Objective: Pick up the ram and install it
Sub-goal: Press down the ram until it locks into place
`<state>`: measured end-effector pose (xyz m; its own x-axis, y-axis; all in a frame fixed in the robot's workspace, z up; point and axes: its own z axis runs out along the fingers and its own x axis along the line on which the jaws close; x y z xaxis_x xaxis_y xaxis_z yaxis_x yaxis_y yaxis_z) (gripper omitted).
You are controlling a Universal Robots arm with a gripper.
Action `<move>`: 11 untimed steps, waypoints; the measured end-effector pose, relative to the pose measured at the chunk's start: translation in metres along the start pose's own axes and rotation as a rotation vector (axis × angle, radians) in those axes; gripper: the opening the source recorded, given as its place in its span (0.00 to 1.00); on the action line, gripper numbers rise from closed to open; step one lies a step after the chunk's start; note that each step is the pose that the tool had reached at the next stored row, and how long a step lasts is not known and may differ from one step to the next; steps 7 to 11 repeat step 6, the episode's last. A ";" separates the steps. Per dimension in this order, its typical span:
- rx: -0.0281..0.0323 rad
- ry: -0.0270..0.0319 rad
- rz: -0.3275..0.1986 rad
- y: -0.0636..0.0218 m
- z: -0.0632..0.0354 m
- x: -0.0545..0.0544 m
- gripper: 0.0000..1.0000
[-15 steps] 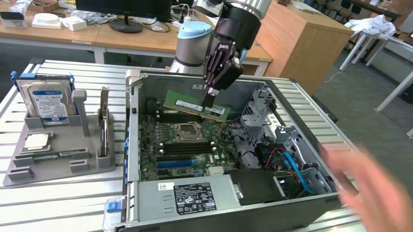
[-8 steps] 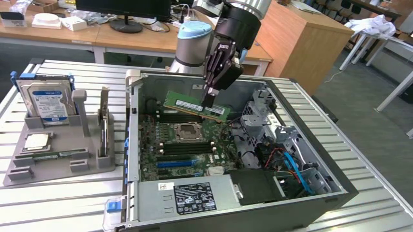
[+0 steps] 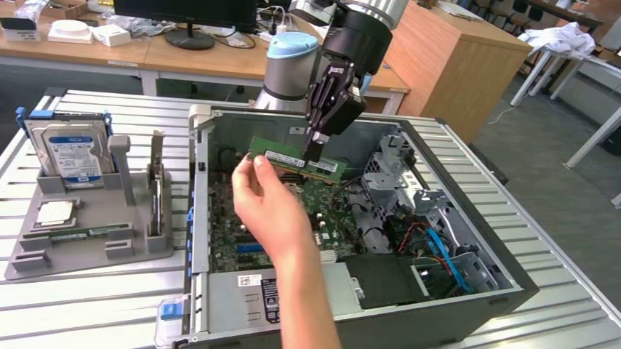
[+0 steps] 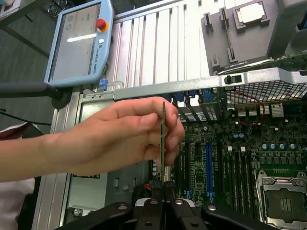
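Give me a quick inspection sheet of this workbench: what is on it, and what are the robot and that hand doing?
Surface: slatted metal table, carrying an open computer case.
Job's things: the ram is held above the motherboard inside the case, not seated in a slot.
Clutter: grey holder tray at the exterior view's left, with a hard drive standing upright and a CPU chip lying flat.
Grippers: gripper shut on the ram; a person's hand touches the stick too.
Cables: red and blue wires inside the case.
Surroundings: teach pendant, wooden desks, monitor stand.
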<state>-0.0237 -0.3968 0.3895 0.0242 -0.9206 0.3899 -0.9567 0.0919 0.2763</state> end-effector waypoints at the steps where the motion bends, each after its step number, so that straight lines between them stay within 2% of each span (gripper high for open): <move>1: 0.0000 0.0000 0.000 0.0000 0.0000 0.000 0.12; 11: 0.0000 0.0000 0.000 0.0000 0.0000 0.000 0.12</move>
